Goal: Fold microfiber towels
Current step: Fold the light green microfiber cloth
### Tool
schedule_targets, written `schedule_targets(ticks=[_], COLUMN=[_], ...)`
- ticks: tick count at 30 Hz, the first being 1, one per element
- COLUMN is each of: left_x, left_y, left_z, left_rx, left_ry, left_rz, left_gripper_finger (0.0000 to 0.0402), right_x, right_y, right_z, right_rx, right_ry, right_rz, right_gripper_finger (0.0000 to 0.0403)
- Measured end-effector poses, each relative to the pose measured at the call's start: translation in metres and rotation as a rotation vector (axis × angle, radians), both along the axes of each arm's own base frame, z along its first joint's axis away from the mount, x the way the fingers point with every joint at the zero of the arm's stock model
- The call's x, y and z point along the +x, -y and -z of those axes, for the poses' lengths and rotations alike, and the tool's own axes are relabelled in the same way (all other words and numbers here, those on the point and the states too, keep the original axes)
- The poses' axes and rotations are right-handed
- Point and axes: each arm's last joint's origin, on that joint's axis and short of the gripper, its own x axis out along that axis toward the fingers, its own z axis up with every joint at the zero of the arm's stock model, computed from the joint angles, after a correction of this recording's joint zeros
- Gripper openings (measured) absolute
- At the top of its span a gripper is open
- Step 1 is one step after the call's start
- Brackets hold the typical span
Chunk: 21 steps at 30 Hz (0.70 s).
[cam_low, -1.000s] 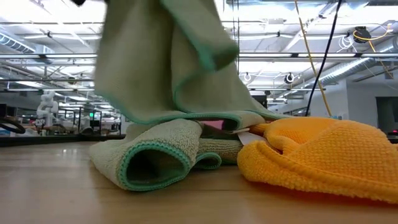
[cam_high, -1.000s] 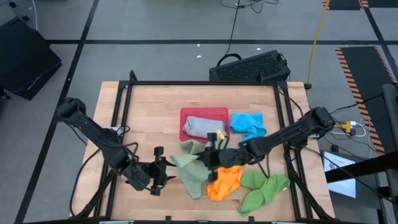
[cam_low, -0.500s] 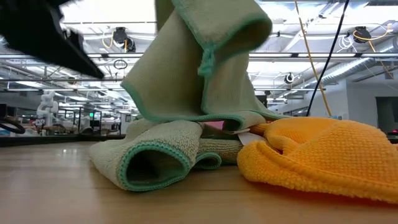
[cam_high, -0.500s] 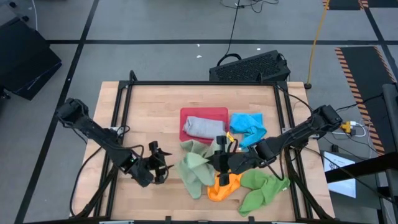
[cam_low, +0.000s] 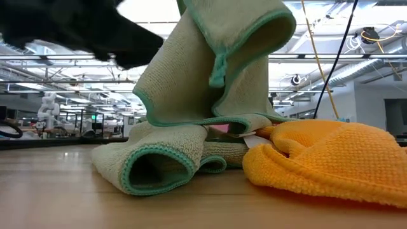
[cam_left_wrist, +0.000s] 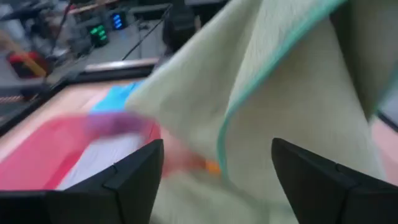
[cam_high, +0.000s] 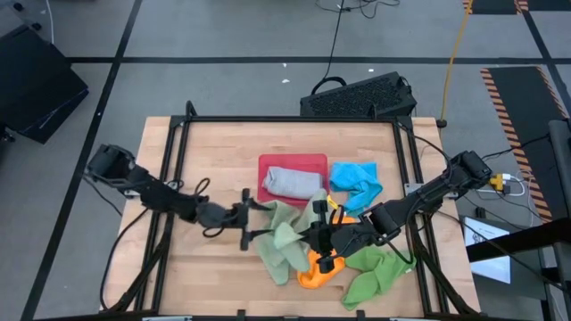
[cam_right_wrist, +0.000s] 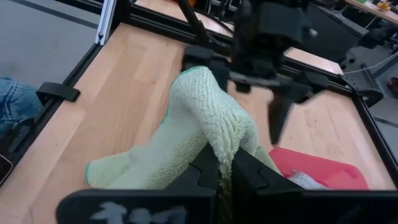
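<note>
Closest to the table's front edge lie the bright green towel (cam_high: 375, 272) on the right and the orange towel (cam_high: 318, 267) just left of it, both crumpled; in the low view the orange one (cam_low: 331, 162) bulks up at the right. Left of the orange sits one sage towel (cam_high: 272, 259), crumpled on the wood with a rolled edge (cam_low: 156, 166).

Over that heap the right gripper (cam_high: 323, 239) has its fingers pinched tight on the second sage towel (cam_high: 290, 223), lifted so it hangs in a fold above the one on the table (cam_low: 216, 63). From the right wrist, the cloth (cam_right_wrist: 199, 137) drapes down from between the closed fingers.

The left gripper (cam_high: 247, 217) is stretched in from the left, right at the raised towel's edge. Its fingers (cam_left_wrist: 134, 174) stand wide apart with the sage cloth (cam_left_wrist: 280, 93) close in front of them, not clamped.

Farther back, the red tray (cam_high: 312, 162) holds the grey-blue towel (cam_high: 290, 183), neatly folded. Just right of the tray lies the bright blue towel (cam_high: 357, 178), rumpled on the wood.
</note>
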Motion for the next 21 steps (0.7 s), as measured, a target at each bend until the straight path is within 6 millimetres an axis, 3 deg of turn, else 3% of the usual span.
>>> schedule_targets(ticks=[5,10,15,19,21], left_x=[0.025,0.042,0.043,0.039,0.036], left_y=[-0.009,-0.009,-0.006,-0.007,-0.005], left_z=[-0.002,0.000,0.014,0.011,0.006], left_rx=[0.077,0.075,0.098,0.073,0.041], left_ry=[-0.023,-0.024,-0.124,-0.168,-0.165], left_rz=[0.167,0.398,0.396,0.333,0.331], left_gripper_finger=[0.0298,0.0257,0.0141,0.0028,0.0012], right_x=[0.000,0.000,-0.001,-0.001,-0.001], right_y=[0.000,-0.001,0.000,0.000,0.001], right_z=[0.000,0.000,0.001,0.003,0.006], right_rx=[-0.020,-0.048,-0.055,-0.052,-0.054], right_ry=[-0.002,-0.004,-0.010,-0.010,-0.014], right_rz=[-0.015,-0.033,-0.035,-0.032,-0.029], right_gripper_finger=[0.0004,0.0004,0.0004,0.0004,0.0004])
